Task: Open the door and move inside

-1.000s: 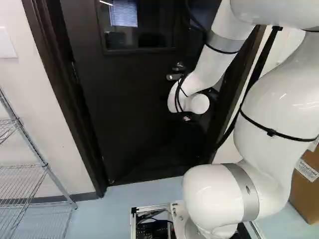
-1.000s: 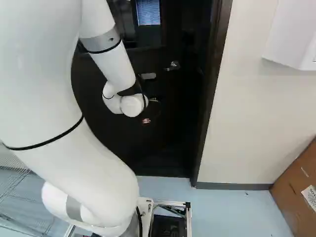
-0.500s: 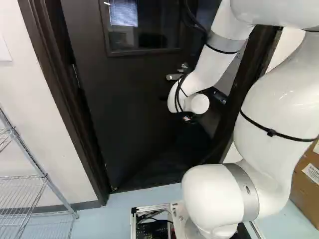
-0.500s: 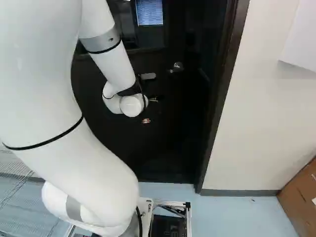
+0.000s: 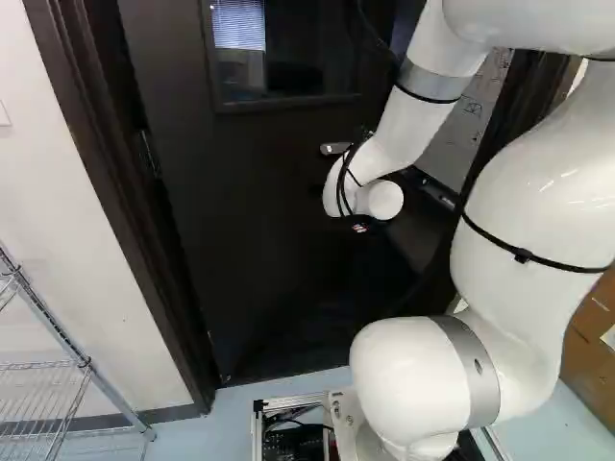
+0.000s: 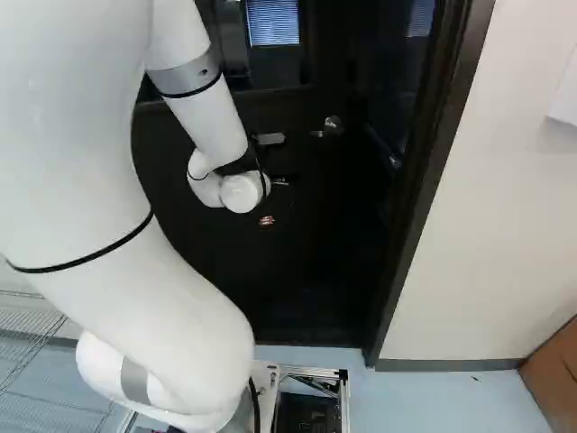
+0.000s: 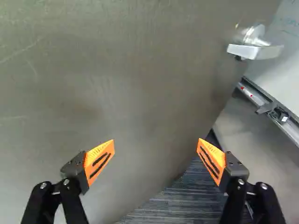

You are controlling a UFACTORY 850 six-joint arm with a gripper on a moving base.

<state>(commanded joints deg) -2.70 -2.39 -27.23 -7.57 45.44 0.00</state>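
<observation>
We hold our gripper (image 5: 360, 227) widely spread before the door (image 5: 250, 182), which is partly open (its handle (image 7: 254, 51) near the edge).

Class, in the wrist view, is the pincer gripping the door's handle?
No, the pincer stands open, and the handle lies ahead of it, off to one side.

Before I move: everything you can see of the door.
The door is dark, flat, faintly scratched, likely painted metal, with a framed window high up and a silvery lever handle. It stands ajar, hinged at left in the left base view, swung away from the arm. The open fingers face it; touching or not, I can't tell.
</observation>
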